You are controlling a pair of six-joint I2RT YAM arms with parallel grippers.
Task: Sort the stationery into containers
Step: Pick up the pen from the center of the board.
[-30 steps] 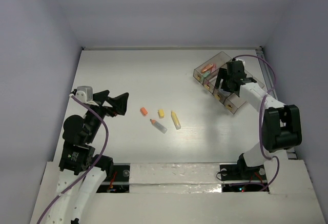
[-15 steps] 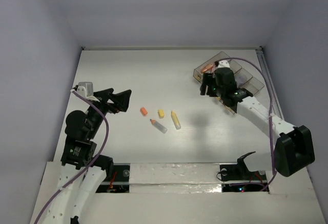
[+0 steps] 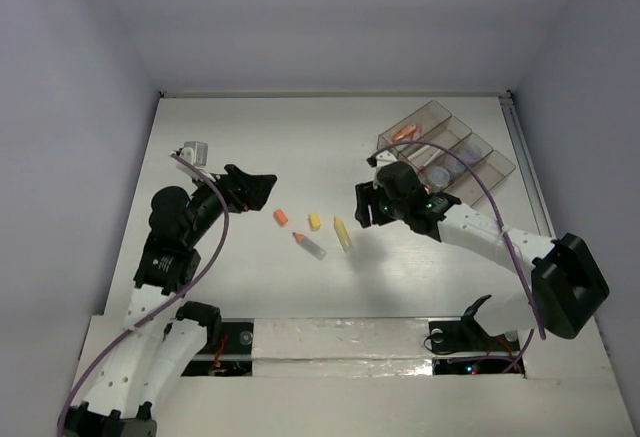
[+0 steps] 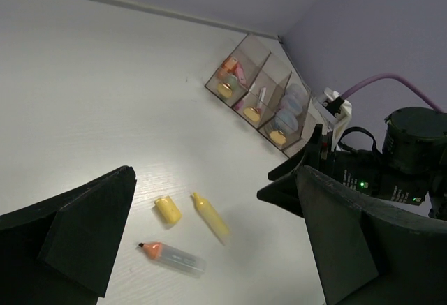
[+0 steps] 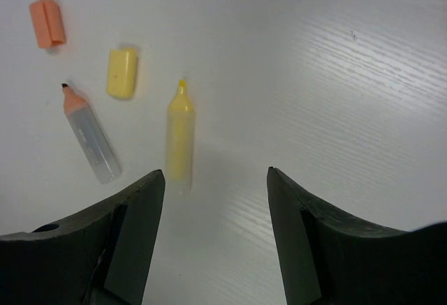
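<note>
Right hand (image 5: 214, 179) hovers over the desk (image 3: 250, 137), fingers apart, gripping nothing, yellow marker (image 5: 179, 137) lying just ahead of its left finger. Beside the marker lie a yellow cap (image 5: 121, 72), an orange cap (image 5: 47, 31) and a clear orange-tipped pen (image 5: 91, 144), all apart from each other. Left hand (image 3: 262, 185) spread wide, empty, left of the group. Bins (image 3: 436, 109) at far right hold several items.

A lab test cell — white table (image 3: 250, 147) boxed in by plain walls (image 3: 330, 17).
</note>
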